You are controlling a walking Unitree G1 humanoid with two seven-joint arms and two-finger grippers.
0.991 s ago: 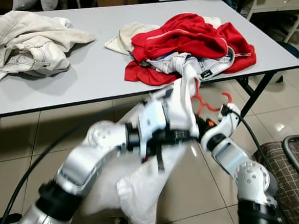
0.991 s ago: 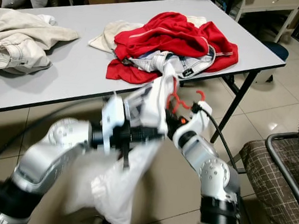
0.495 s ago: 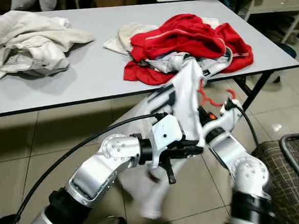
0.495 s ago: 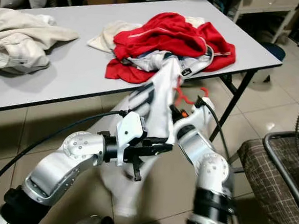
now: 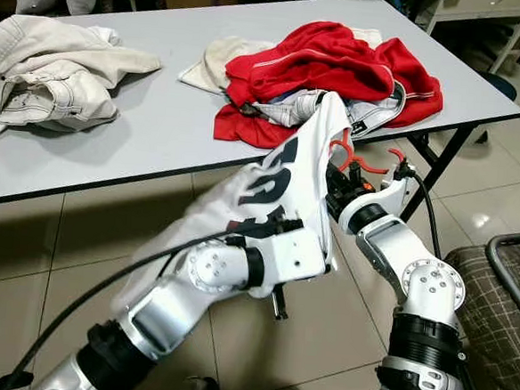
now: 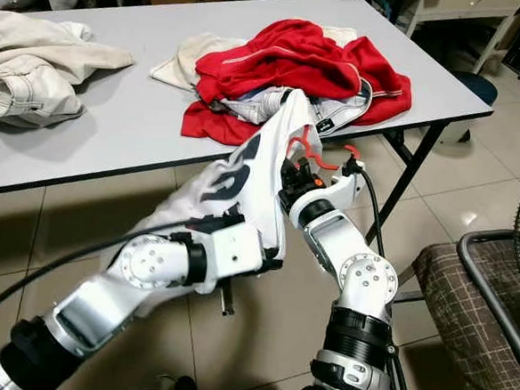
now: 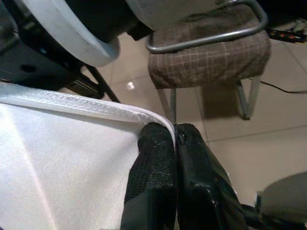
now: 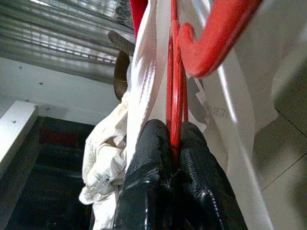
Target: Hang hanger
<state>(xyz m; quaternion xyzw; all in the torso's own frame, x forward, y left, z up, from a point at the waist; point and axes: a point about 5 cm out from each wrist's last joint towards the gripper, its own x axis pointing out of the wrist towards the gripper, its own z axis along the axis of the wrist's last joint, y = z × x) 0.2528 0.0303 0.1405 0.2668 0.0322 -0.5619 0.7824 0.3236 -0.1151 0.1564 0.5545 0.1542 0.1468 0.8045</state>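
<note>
Between your right gripper's [image 8: 173,143] closed fingers sits the thin red wire of the hanger [image 5: 356,157], pinched tight, its hook curving up past the fingertips. Your left gripper [image 7: 175,139] clamps the stitched hem of the white shirt [image 5: 279,183], a smooth, glossy fabric with dark printed lettering, hanging down behind the left arm. Hanger and shirt are held in the air just off the table's [image 5: 156,143] near edge, the hanger's long axis running roughly along that edge. On the table lie a red jacket [image 5: 332,62] and cream clothes [image 5: 54,73]; a checked chair [image 7: 206,55] stands on the tiled floor.
</note>
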